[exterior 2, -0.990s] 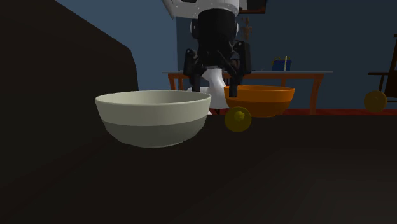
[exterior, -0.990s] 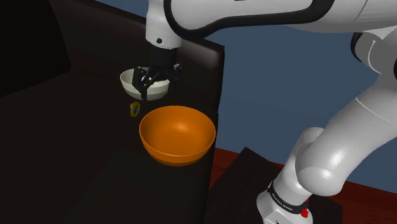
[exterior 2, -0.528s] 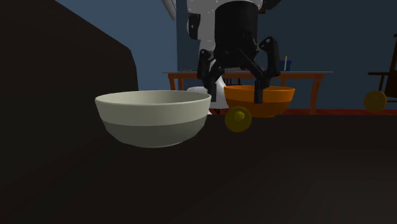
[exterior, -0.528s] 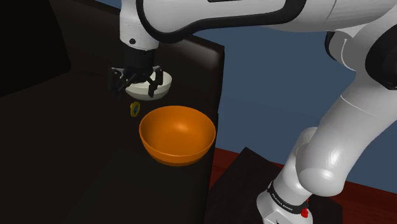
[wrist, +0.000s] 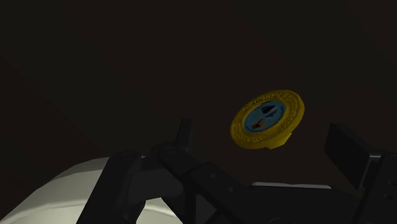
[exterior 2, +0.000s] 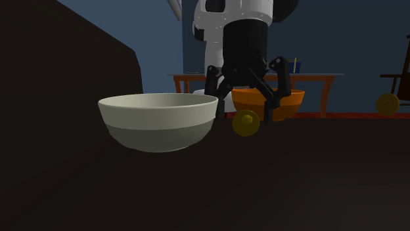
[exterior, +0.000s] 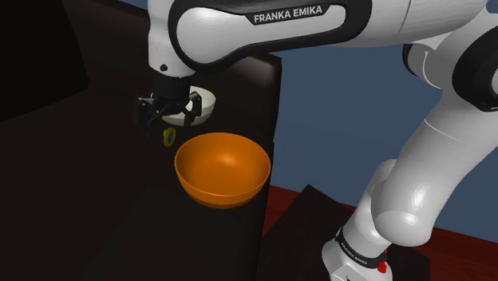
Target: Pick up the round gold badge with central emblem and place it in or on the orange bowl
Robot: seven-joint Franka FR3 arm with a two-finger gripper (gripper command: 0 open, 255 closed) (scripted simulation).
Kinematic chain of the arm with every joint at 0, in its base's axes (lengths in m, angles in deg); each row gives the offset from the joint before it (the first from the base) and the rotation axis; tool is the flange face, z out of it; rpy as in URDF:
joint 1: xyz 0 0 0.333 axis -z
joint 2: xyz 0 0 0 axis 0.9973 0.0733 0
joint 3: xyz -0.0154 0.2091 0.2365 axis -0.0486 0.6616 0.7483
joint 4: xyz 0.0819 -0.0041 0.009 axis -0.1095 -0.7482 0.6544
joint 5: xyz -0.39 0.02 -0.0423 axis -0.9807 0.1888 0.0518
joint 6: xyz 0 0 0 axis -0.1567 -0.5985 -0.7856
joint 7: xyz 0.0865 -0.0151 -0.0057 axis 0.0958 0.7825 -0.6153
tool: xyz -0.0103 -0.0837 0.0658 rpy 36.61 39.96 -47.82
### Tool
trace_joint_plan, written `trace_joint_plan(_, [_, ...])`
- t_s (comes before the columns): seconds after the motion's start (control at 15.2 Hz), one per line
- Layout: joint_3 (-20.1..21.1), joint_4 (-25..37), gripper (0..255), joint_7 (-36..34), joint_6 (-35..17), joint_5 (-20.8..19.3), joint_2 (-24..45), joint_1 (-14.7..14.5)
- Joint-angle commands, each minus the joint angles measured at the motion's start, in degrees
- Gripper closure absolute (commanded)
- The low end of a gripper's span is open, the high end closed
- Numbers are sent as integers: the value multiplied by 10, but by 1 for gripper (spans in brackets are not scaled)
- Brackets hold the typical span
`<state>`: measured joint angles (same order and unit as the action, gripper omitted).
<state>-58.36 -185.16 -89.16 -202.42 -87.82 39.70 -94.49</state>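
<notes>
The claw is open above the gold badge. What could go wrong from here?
1. The round gold badge seems to stand on its edge; the open black claw could knock it over or set it rolling.
2. The pale round bowl sits close beside the claw; a finger may bump it while descending.

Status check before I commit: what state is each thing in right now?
tool, open, poised over the badge, holding nothing.
gold badge, resting on the dark surface, not gripped, outside both bowls.
orange bowl, upright, nothing inside.
pale bowl, upright, inside not visible.
</notes>
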Motion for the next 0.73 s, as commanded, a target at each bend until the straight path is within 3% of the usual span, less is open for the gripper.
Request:
trace_joint_plan(0.0, [0, -1, 0, 0, -1, 0, 0, 0])
trace_joint_plan(0.26, [0, -1, 0, 0, -1, 0, 0, 0])
trace_joint_plan(0.33, [0, -1, 255, 0, -1, 0, 0, 0])
trace_joint_plan(0.66, [0, -1, 255, 0, -1, 0, 0, 0])
